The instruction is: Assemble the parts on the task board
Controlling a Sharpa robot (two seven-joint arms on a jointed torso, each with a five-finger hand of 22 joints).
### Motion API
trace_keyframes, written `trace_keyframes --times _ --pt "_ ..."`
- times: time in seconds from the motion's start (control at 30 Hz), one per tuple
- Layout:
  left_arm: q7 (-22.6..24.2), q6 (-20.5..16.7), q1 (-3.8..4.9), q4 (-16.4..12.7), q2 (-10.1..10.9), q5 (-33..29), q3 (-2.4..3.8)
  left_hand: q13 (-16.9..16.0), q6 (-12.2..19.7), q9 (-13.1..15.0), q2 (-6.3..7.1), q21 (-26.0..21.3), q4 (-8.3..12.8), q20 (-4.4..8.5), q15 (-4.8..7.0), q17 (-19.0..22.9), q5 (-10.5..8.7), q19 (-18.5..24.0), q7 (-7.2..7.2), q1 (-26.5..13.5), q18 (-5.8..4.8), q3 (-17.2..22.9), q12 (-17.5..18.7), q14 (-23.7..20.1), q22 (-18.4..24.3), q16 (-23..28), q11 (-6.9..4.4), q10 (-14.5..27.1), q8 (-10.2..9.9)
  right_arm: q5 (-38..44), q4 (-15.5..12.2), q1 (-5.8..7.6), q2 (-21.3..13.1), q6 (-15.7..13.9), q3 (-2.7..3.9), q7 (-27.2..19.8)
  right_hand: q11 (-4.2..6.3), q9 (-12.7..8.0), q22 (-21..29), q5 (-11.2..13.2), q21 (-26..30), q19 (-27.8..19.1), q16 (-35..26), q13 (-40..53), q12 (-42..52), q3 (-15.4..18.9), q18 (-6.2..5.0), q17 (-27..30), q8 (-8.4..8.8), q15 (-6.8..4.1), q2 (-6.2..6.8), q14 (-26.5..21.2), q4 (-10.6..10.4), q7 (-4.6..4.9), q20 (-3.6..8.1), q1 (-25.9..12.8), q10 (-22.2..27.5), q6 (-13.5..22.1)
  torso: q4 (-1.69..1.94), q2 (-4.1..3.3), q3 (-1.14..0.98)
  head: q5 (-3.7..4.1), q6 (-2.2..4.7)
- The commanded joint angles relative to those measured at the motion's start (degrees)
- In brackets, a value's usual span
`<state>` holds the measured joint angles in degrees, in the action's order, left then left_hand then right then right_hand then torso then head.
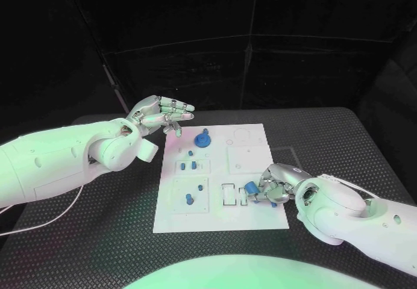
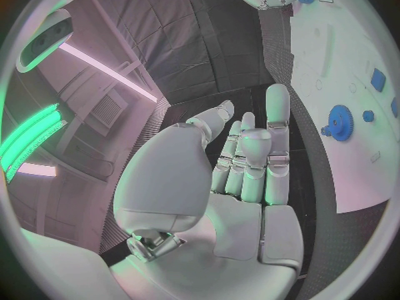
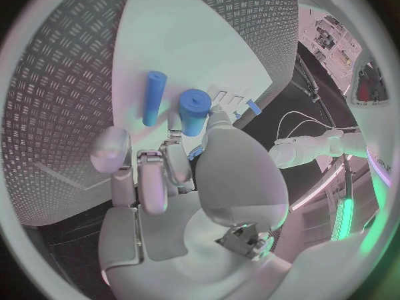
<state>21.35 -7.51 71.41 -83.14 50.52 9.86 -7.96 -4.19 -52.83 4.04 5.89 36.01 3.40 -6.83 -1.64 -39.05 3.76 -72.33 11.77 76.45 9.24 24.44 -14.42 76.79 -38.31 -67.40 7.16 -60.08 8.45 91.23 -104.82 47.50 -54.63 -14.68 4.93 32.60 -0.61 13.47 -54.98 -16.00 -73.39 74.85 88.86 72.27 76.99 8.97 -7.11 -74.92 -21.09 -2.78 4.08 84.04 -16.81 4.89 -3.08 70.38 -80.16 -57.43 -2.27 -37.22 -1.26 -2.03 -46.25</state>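
Observation:
The white task board (image 1: pixel 222 211) lies in the middle of the table. A blue gear (image 1: pixel 202 140) stands near its far edge, also seen as the gear (image 2: pixel 340 122) in the left wrist view. Small blue parts (image 1: pixel 190 165) sit in the board's left half. My left hand (image 1: pixel 161 114) hovers above the board's far left corner, fingers apart and empty, as the left wrist view (image 2: pixel 242 167) confirms. My right hand (image 1: pixel 276 183) sits at the board's right edge, its fingertips closing on a thick blue cylinder (image 3: pixel 195 111). A thinner blue cylinder (image 3: pixel 154 98) lies just beside it.
Rectangular slots (image 1: pixel 229 194) in the board lie just left of my right hand. The black ribbed table (image 1: pixel 104 241) spreads around the board. A white cable (image 1: pixel 35 220) trails off the table's left side.

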Motion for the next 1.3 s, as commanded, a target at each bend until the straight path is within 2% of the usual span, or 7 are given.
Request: trace_keyframes --times 0.03,0.33,0.47,0.67,0.87,1.07,1.3 --pt "0.48 0.68 0.07 -0.16 0.06 -0.05 0.04 -0.09 0.38 0.06 -0.42 -0.31 0.09 -0.17 0.01 0.06 0.26 0.15 -0.04 -0.25 1.13 -0.35 -0.37 -0.5 0.06 -0.27 -0.03 0.36 0.26 0.44 0.53 -0.5 0.32 0.88 -0.31 0.03 0.03 0.17 -0.13 -1.52 -0.24 0.31 0.32 0.27 0.29 0.26 0.8 -12.77 -0.43 -0.44 -0.87 5.48 0.28 0.09 0.06 0.72 -0.47 0.55 0.02 0.05 0.01 -0.11 -0.06" --pt "0.48 0.76 0.07 -0.24 0.17 -0.05 0.04 -0.09 0.38 0.06 -0.42 -0.31 0.09 -0.17 0.01 0.06 0.26 0.15 -0.04 -0.25 1.13 -0.35 -0.37 -0.5 0.06 -0.27 -0.03 0.36 0.26 -0.31 -0.36 -0.69 0.27 -2.17 -0.31 0.25 0.23 1.17 -0.52 -7.06 -0.48 0.45 0.38 1.49 0.77 0.4 0.85 -12.94 -1.55 -0.59 -3.41 5.52 0.26 -0.12 0.18 1.62 -1.04 0.7 -0.17 0.14 -0.02 -0.21 -0.09" --pt "0.5 0.78 0.07 -0.32 0.28 -0.05 0.04 -0.09 0.38 0.06 -0.42 -0.31 0.09 -0.17 0.01 0.06 0.26 0.15 -0.04 -0.25 1.13 -0.35 -0.37 -0.5 0.06 -0.27 -0.03 0.36 0.26 -1.39 -1.92 -0.72 -0.12 -6.46 -0.31 0.27 0.4 1.59 -0.69 -10.53 -0.59 0.52 0.45 2.6 1.42 0.67 0.86 -13.14 -1.98 -0.74 -3.91 5.56 0.28 -0.29 0.31 2.25 -1.66 0.64 -0.06 0.11 -0.02 -0.15 0.02" --pt "0.56 0.78 0.07 -0.33 0.38 -0.05 0.04 -0.09 0.38 0.06 -0.42 -0.31 0.09 -0.17 0.01 0.06 0.26 0.15 -0.04 -0.25 1.13 -0.35 -0.37 -0.5 0.06 -0.27 -0.03 0.36 0.26 -2.36 -4.88 -0.72 -1.01 -11.99 -0.27 -0.04 0.59 2.01 -0.84 -12.84 -0.69 0.59 0.57 3.09 1.62 1.0 0.88 -13.47 -2.45 -0.88 -4.2 5.63 0.19 -0.5 0.43 2.5 -1.96 0.25 0.07 0.13 0.05 -0.07 0.03" --pt "0.6 0.77 0.07 -0.37 0.34 -0.05 0.04 -0.09 0.38 0.06 -0.42 -0.31 0.09 -0.17 0.01 0.06 0.26 0.15 -0.04 -0.25 1.13 -0.35 -0.37 -0.5 0.06 -0.27 -0.03 0.36 0.26 -3.23 -5.59 -0.71 -0.38 -12.06 -0.25 0.38 0.61 2.08 -0.82 -12.99 -0.68 0.58 0.57 3.01 1.53 1.11 0.88 -13.48 -2.52 -0.9 -4.27 5.63 0.13 -0.53 0.45 2.33 -1.92 0.18 0.11 -0.04 0.09 -0.09 0.21" --pt "0.57 0.73 0.08 -0.51 0.34 -0.05 0.04 -0.09 0.38 0.06 -0.42 -0.31 0.09 -0.17 0.01 0.06 0.26 0.15 -0.04 -0.25 1.13 -0.35 -0.37 -0.5 0.06 -0.27 -0.03 0.36 0.26 -4.52 -4.78 -0.71 1.24 -9.93 -0.25 0.53 0.66 2.2 -0.89 -13.04 -0.71 0.61 0.57 3.15 1.58 1.28 0.89 -13.48 -2.6 -0.94 -4.49 5.63 0.07 -0.58 0.48 1.97 -2.01 0.07 0.05 -0.11 0.11 -0.29 0.01" --pt "0.55 0.75 0.09 -0.56 0.27 -0.05 0.04 -0.09 0.49 0.06 -0.47 -0.31 0.12 -0.18 0.0 0.1 0.26 0.16 -0.03 -0.27 1.14 -0.41 -0.52 -0.55 0.06 -0.32 -0.02 0.48 0.39 -5.13 -3.36 -0.7 3.76 -7.65 -0.24 0.62 0.79 2.64 -0.94 -11.44 -0.73 0.61 0.57 3.25 1.42 2.35 0.89 -13.49 -2.8 -1.07 -4.61 5.63 0.09 -0.76 0.6 0.63 -2.09 -0.06 0.02 -0.02 0.03 -0.47 -0.28"
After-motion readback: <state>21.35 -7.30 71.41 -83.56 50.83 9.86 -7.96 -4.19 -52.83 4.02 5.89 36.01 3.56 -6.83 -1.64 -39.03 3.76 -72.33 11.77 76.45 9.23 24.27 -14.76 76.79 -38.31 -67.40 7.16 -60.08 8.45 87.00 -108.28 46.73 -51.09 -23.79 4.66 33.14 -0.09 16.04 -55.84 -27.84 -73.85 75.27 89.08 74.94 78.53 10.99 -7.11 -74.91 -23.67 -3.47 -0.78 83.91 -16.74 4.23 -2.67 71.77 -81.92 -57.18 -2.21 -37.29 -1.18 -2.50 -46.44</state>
